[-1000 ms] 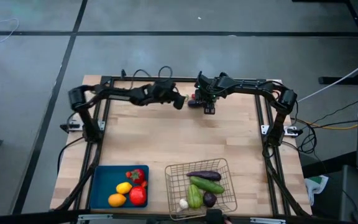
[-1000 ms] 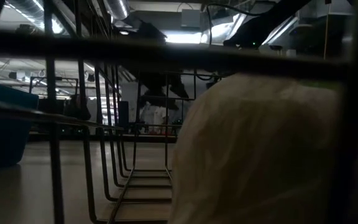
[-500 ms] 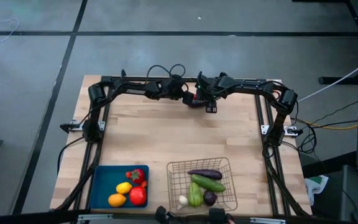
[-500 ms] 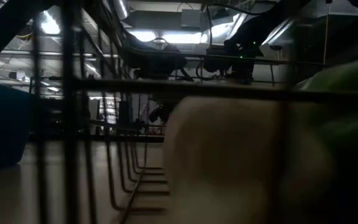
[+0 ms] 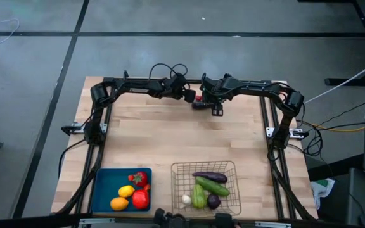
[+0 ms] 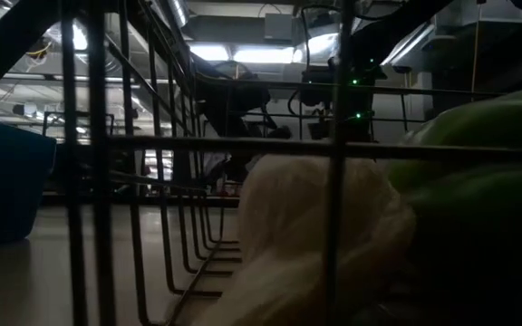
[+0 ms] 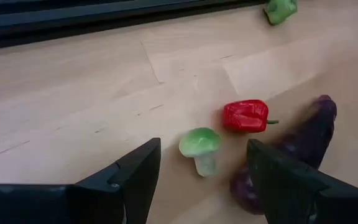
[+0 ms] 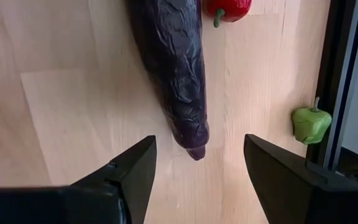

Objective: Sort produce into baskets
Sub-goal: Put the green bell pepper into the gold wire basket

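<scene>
A: Left arm swung in over the last second. Left claw (image 5: 187, 95) now sits at the far edge of the tabletop (image 5: 170, 136), right next to the right claw (image 5: 215, 109). Wire basket (image 5: 205, 188) also shifted slightly.

B: Claw states?

A: Both part open, nothing held. Left wrist view shows a red pepper (image 7: 246, 116), a green mushroom-shaped piece (image 7: 201, 147) and a long eggplant (image 7: 291, 149) just ahead of its fingers. Right wrist view has the same eggplant (image 8: 171, 65) between its fingers' line, tip toward the camera, plus a small green pepper (image 8: 311, 123) by the frame rail.

B: Baskets?

A: Blue tray (image 5: 121, 189) has lemon, orange, red ones. Wire basket has eggplant, cucumber, greens, garlic. My read: leftovers at the far edge are next, eggplant to the wire basket.
</scene>
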